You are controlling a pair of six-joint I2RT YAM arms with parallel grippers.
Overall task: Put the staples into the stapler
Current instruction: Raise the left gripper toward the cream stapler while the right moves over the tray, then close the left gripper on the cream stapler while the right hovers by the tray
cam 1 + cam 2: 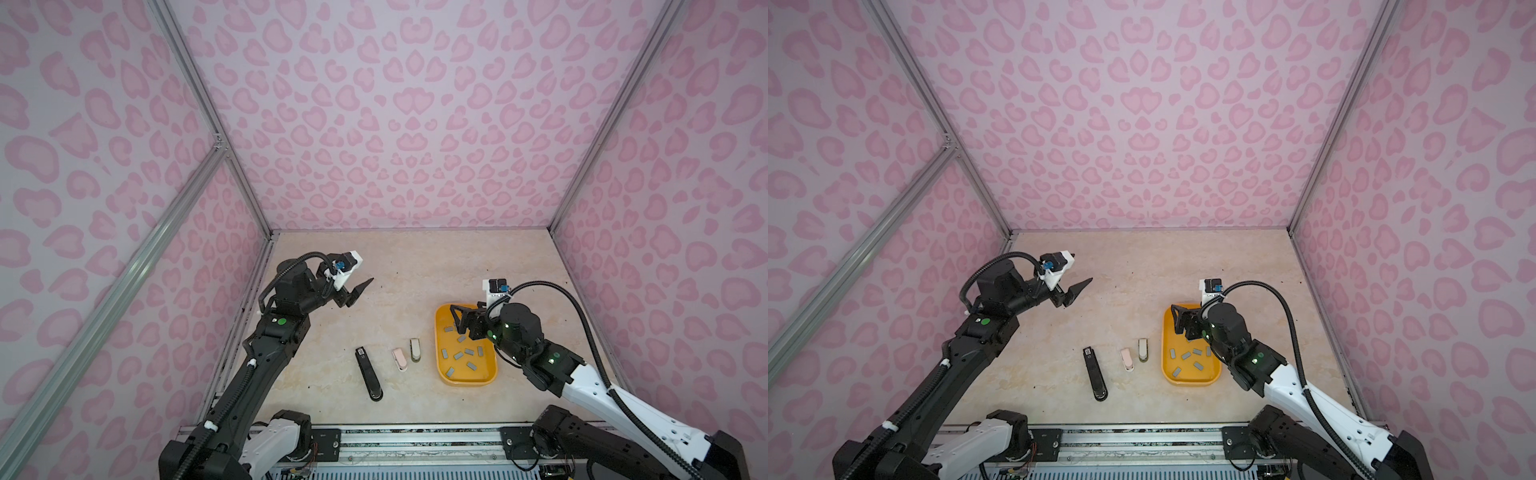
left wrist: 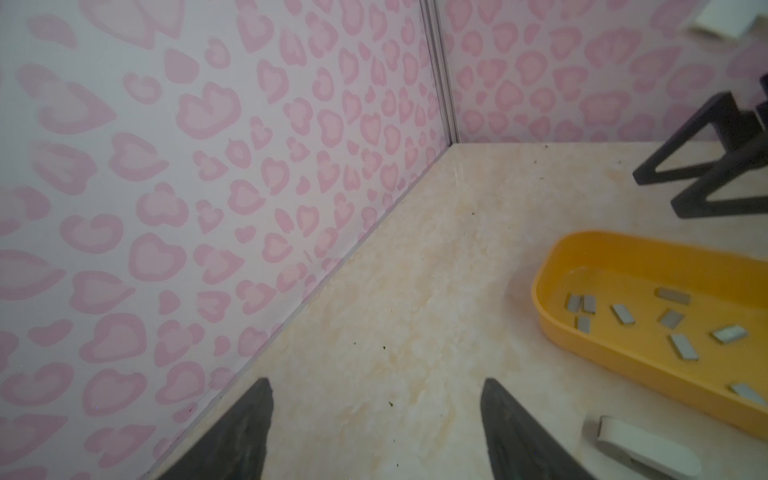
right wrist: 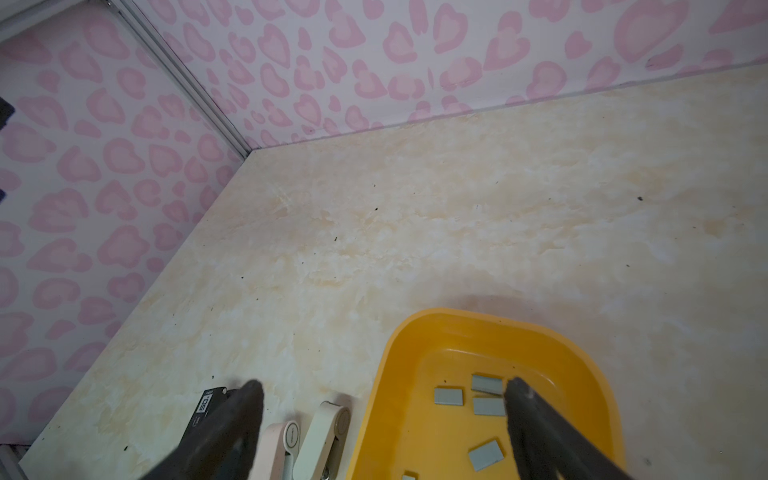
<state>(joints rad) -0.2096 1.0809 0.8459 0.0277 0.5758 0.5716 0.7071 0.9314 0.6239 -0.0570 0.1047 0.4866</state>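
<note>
Loosely scattered, the staples (image 1: 459, 355) are small, flat, grey metallic strips. They lie at varied angles inside the yellow tray (image 1: 467, 380) on the surface. The right pincer (image 3: 384, 384) hangs over the tray's far end, released and empty. The left pincer (image 1: 365, 289), well apart, is likewise spread and holds nothing.

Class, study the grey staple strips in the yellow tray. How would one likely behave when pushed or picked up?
The staples lie flat and look thin, so one would probably slide, not roll. Being small, they are likely light. The yellow tray looks smooth inside, so pinching one may be hard.
</note>
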